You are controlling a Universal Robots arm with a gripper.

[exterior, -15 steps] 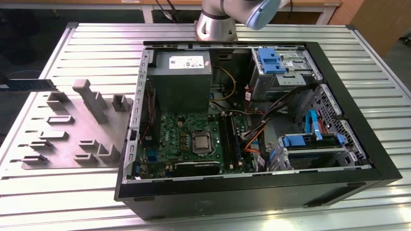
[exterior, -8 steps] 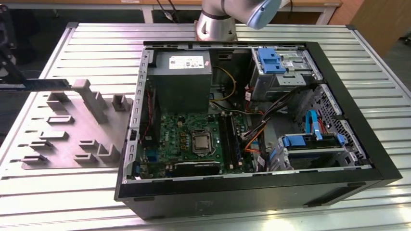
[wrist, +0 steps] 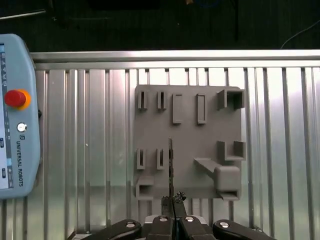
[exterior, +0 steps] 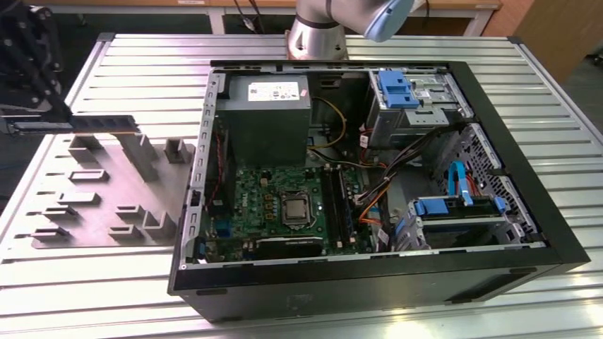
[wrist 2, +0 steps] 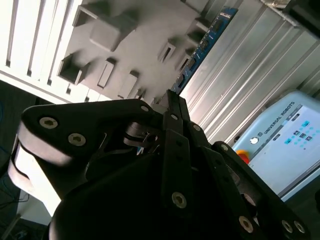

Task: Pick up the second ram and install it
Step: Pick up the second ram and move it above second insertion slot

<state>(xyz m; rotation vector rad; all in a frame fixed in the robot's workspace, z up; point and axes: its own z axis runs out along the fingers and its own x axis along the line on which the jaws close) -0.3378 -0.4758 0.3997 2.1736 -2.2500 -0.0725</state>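
Black gripper [wrist 2: 171,100] links, nearest the lens in the second wrist view, are converging on fingertips that are pinching one end of the second ram [wrist 2: 206,44]. The jaws are standing almost together, with only the board's thickness between them.

In the exterior view the gripper [exterior: 42,116] is holding the second ram [exterior: 99,123] roughly level over the grey fixture plate [exterior: 104,205]. This is at the exterior view's left, well apart from the open computer case [exterior: 377,282].

In the first wrist view the second ram [wrist: 171,160] is showing edge-on above the fixture plate [wrist: 185,145].

Judged from this, the pick-up is looking complete and the carrying step is in hand, with installation not yet done. Seating is going to call for turning the stick's long edge parallel to the black memory slots [exterior: 337,201] on the green motherboard [exterior: 264,191], then pressing evenly.
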